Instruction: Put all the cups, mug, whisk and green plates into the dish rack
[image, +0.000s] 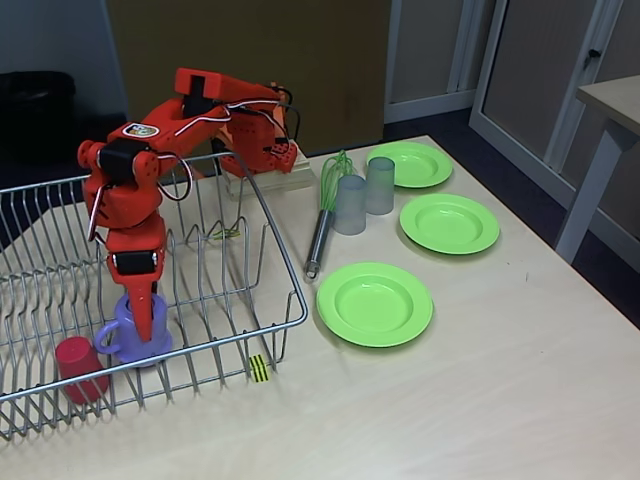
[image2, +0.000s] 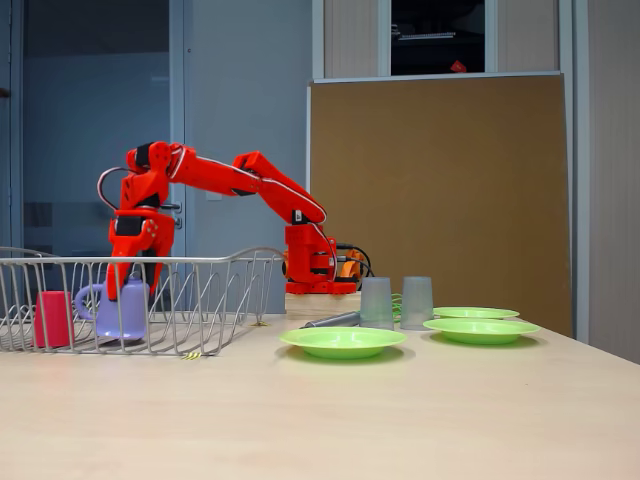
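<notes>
The orange arm reaches down into the dish rack (image: 285, 322) and its fingers (image: 148, 318) point down around the outside of the mug (image: 133, 338), which sits upside down on the rack floor near the front rail. One finger appears to run down one side of the mug and the other down the opposite side, so I read them as clamped on the mug's body, though the low fixed view (image2: 122, 290) doesn't settle whether the grip is firm or just loosening. Right beside the mug, toward the left in the high fixed view, the red cup (image: 78, 368) stands in the rack too, a little apart from the mug.

So two pieces look home. Out on the worktop (image: 480, 400), everything else waits. The two tumblers (image: 350, 203) stand side by side, touching or nearly so, just to the right of the whisk (image: 322, 225), whose silver handle points toward the rack and whose green loops lie up by the arm's base. Three green plates (image: 374, 303) lie flat: one near the rack's corner, one further right, and one at the far edge behind the tumblers.

My read: roughly a quarter of the job is done. Still to go are both tumblers, the whisk and all three plates, six items, none of them in the rack yet. The mug placement itself looks near its end, pending release.
</notes>
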